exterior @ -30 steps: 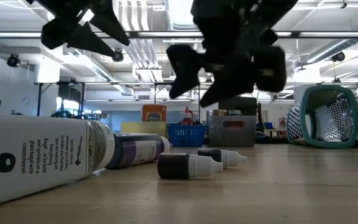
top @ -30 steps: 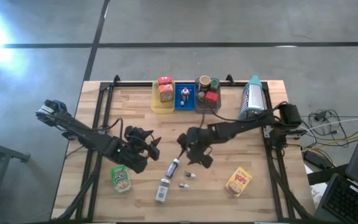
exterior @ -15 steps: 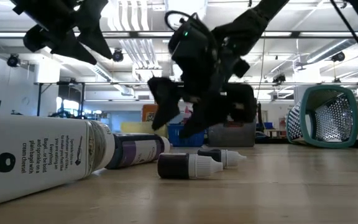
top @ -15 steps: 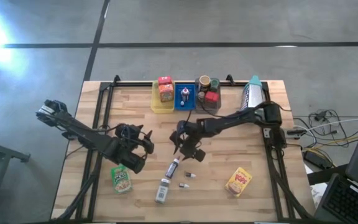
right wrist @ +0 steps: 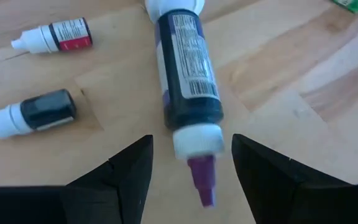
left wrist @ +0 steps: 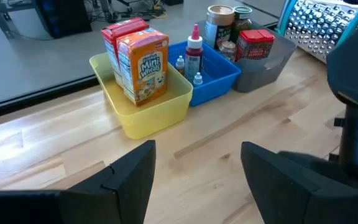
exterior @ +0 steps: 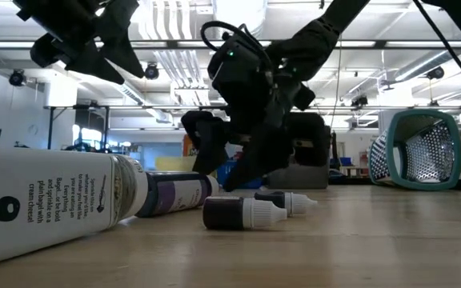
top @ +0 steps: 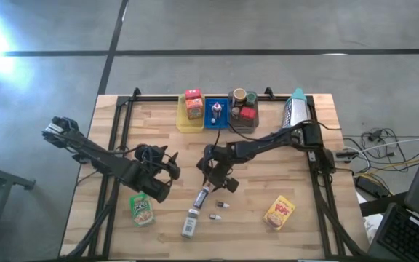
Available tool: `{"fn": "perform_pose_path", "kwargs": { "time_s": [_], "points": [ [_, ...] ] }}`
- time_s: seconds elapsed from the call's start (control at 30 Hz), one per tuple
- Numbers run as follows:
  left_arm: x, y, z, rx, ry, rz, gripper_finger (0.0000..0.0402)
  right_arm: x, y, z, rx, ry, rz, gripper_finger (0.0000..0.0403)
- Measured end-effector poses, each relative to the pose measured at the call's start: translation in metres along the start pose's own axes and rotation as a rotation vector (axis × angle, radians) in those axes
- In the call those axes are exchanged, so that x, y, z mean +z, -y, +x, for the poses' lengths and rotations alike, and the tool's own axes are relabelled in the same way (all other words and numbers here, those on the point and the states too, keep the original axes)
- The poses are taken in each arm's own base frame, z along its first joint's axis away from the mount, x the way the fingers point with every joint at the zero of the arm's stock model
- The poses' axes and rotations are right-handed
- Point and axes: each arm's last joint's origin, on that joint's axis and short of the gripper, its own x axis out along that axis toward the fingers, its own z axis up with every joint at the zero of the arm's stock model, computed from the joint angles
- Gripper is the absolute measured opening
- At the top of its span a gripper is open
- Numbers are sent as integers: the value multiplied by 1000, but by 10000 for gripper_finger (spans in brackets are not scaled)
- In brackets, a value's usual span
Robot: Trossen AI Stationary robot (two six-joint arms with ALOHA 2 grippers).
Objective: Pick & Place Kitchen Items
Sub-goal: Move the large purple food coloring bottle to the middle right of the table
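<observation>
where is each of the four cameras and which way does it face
High view: overhead, straight down on the wooden table; both arms show.
Low view: table height, level across; right hand hangs above two small dark dropper vials.
Left wrist view: past open left hand toward yellow tray.
Right wrist view: down between open fingers at the slim dark purple-tipped bottle.
Shared: that bottle shows from overhead too.

You were running two dark, matte black jointed arms with loose black cables looped along them. The right gripper (right wrist: pixel 191 180) had broad, blunt, wedge-shaped black fingers; the left gripper (left wrist: pixel 194 180) had the same. A small green light glowed on the right wrist housing.
</observation>
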Motion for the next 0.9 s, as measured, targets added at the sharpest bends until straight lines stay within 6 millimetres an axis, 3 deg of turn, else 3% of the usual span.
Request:
{"fn": "perform_pose_path", "kwargs": {
  "time_s": [0.23, 0.47, 0.73, 0.9],
  "points": [
    [0, 0, 0, 0, 0, 1, 243, -1, -5, 16, 3, 19, -27, 203],
    [-1, 0, 0, -1, -10, 3, 243, -1, -4, 16, -4, 22, 18, 175],
    [-1, 0, 0, 0, -7, 8, 243, -1, -4, 15, 2, 17, 24, 113],
    [-1, 0, 0, 0, -6, 36, 243, 1, -7, 10, 17, -12, 51, 112]
  ]
}}
